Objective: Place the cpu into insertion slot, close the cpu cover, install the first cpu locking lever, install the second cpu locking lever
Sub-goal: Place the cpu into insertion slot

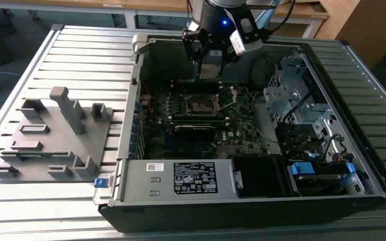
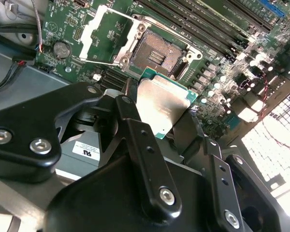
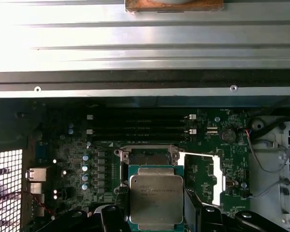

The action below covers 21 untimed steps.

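In the first wrist view the cpu (image 3: 156, 198), silver-grey top up on its green substrate, sits clamped between the gripper's (image 3: 154, 216) black fingers (image 3: 112, 218), raised over the dark green motherboard (image 3: 203, 169). It hides most of the insertion slot (image 3: 147, 157), whose metal-rimmed edge shows just past the chip on the side toward the two long black memory sticks (image 3: 140, 126). The cpu cover (image 3: 217, 176) lies swung open beside the slot, near the round coin battery (image 3: 228, 135), and beyond the board and the case's wall runs the ribbed metal table top.
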Each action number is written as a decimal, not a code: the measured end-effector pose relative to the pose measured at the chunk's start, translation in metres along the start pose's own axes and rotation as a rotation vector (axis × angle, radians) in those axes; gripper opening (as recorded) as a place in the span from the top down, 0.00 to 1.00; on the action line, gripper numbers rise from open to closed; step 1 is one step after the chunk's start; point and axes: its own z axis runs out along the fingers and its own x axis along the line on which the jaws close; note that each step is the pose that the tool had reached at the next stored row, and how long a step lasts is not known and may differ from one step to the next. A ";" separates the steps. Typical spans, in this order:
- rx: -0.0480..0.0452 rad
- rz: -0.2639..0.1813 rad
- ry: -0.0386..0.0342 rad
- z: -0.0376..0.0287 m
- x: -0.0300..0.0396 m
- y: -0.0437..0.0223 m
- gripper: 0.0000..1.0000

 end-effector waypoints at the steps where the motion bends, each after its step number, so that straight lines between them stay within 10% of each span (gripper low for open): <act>1: 0.0001 0.000 0.0000 0.0007 0.0000 0.0000 0.46; 21: 0.0001 0.000 0.0000 0.0138 -0.0002 -0.0011 0.46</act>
